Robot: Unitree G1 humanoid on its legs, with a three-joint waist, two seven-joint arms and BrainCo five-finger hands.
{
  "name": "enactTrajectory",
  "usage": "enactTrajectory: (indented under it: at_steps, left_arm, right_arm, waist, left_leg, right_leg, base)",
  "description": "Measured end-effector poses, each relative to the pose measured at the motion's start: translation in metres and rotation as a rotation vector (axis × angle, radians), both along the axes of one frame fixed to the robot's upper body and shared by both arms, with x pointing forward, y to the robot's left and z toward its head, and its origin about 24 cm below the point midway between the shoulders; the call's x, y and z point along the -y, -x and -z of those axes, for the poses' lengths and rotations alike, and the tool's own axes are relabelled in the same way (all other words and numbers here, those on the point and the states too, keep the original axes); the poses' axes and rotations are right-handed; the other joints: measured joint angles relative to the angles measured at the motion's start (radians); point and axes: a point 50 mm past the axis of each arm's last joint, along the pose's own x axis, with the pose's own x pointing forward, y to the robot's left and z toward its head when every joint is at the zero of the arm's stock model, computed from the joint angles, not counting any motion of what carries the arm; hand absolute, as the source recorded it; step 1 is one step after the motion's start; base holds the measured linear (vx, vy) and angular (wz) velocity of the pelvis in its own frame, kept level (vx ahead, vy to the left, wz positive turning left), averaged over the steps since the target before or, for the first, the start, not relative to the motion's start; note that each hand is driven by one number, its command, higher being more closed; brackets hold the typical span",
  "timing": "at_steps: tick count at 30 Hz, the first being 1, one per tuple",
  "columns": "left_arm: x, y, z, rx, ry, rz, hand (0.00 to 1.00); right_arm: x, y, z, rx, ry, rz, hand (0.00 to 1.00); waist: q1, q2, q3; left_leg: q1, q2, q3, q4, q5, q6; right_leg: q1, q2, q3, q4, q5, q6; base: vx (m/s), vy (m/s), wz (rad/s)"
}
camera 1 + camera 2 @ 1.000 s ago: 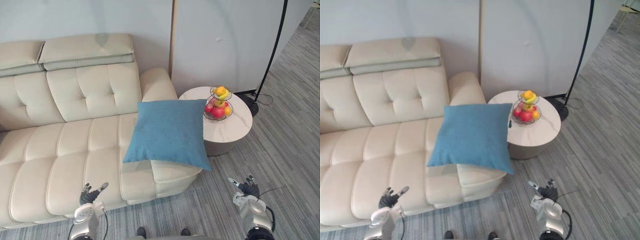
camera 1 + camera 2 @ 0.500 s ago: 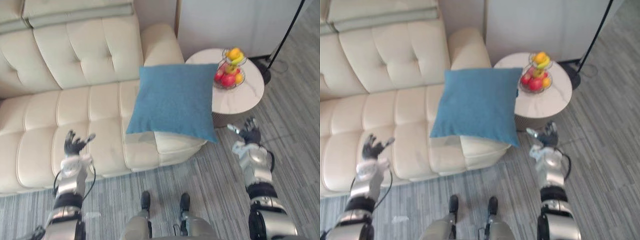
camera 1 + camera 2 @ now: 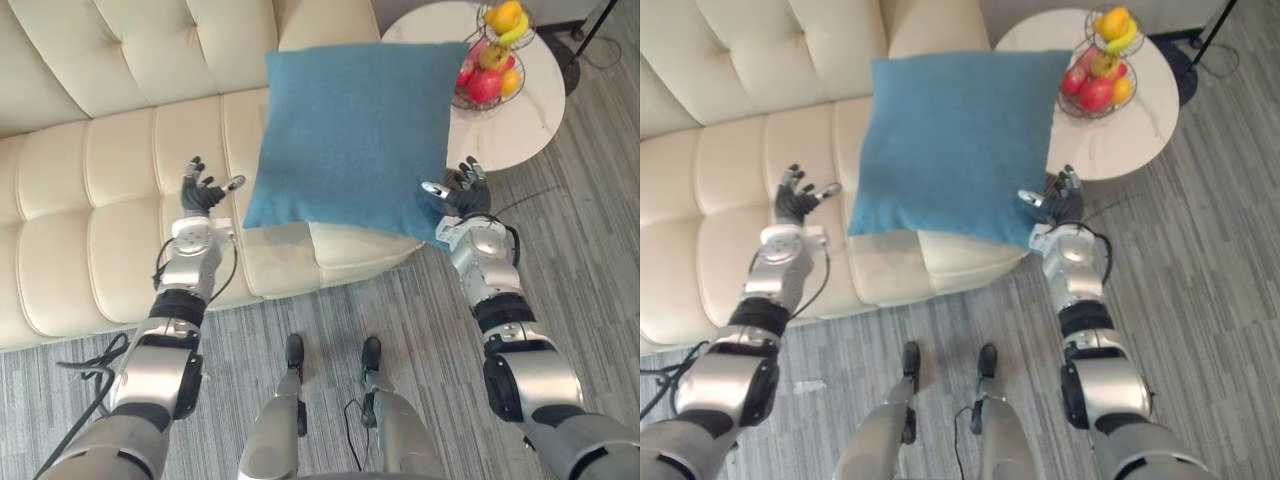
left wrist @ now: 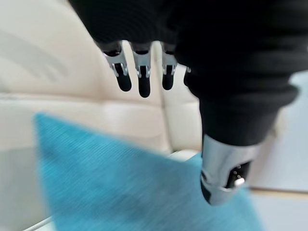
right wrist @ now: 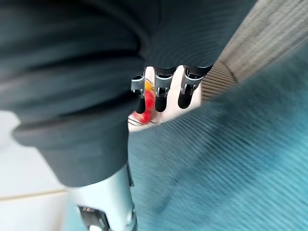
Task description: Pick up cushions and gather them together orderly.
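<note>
A square blue cushion (image 3: 355,135) lies on the right end of the cream sofa (image 3: 110,170), leaning over the armrest with its lower corner hanging past the seat's front edge. My left hand (image 3: 201,193) is raised over the seat just left of the cushion's lower left corner, fingers spread and holding nothing. At the cushion's lower right corner my right hand (image 3: 460,194) is open, its fingers close beside the edge. The same cushion (image 4: 130,187) shows past my left fingers (image 4: 139,77), and the cushion (image 5: 226,159) lies below my right fingers (image 5: 161,94).
A round white side table (image 3: 535,110) stands right of the sofa, carrying a wire basket of fruit (image 3: 490,60). Grey striped carpet (image 3: 590,260) covers the floor in front and to the right. A floor lamp's base (image 3: 605,25) stands at the far right.
Both arms have risen and reached forward to either side of the cushion's lower edge. The camera has tilted down and moved closer, so the whole scene has shifted upward.
</note>
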Motion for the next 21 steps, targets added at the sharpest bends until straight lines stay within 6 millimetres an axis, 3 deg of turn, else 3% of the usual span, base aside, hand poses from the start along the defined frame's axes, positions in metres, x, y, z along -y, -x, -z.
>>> enactTrajectory:
  at_steps: [1,6,7,8,17,21]
  left_arm:
    - [0.010,-0.004,-0.003,-0.013,-0.041,0.027,0.00]
    - [0.022,-0.010,-0.011,-0.021,-0.093,0.048,0.00]
    - [0.023,-0.012,-0.016,-0.016,-0.105,0.049,0.00]
    - [0.025,-0.013,-0.020,-0.006,-0.110,0.046,1.00]
    - [0.026,-0.015,-0.036,0.053,-0.042,0.026,1.00]
    - [0.032,-0.014,-0.047,0.120,0.008,0.035,1.00]
  right_arm:
    - [-0.009,-0.005,-0.015,0.026,0.025,-0.014,0.00]
    - [-0.031,-0.012,-0.036,0.069,0.071,-0.068,0.00]
    - [-0.037,-0.013,-0.042,0.083,0.085,-0.082,1.00]
    - [-0.040,-0.013,-0.046,0.092,0.098,-0.088,1.00]
    - [-0.050,-0.012,-0.058,0.145,0.132,-0.102,1.00]
    - [-0.054,-0.002,-0.040,0.169,0.029,-0.131,1.00]
  waist:
    - [-0.003,-0.001,0.017]
    - [-0.015,-0.001,0.028]
    - [-0.016,-0.002,0.028]
    - [-0.018,-0.001,0.030]
    - [-0.026,-0.001,0.030]
    - [-0.024,0.001,0.032]
  left_leg:
    - [-0.020,0.001,0.001,0.000,0.007,-0.001]
    - [-0.081,0.012,0.023,-0.001,0.019,-0.007]
    - [-0.098,0.016,0.027,-0.001,0.022,-0.010]
    - [-0.107,0.019,0.027,-0.001,0.024,-0.012]
    - [-0.124,0.047,0.022,-0.001,0.034,-0.027]
    - [-0.104,0.048,0.012,-0.001,0.033,-0.030]
  right_leg:
    - [-0.020,0.001,0.002,0.003,0.002,-0.002]
    - [-0.093,0.009,0.016,0.012,0.012,-0.011]
    - [-0.112,0.013,0.018,0.010,0.017,-0.013]
    - [-0.120,0.016,0.018,0.006,0.022,-0.015]
    - [-0.128,0.041,0.003,-0.005,0.030,-0.024]
    - [-0.104,0.041,-0.003,-0.004,0.027,-0.028]
  base:
    - [-0.03,-0.015,-0.02]
    - [-0.03,-0.029,-0.09]
    - [-0.01,-0.047,-0.14]
    - [-0.01,-0.041,-0.13]
    - [0.01,-0.024,0.01]
    - [0.04,-0.006,0.07]
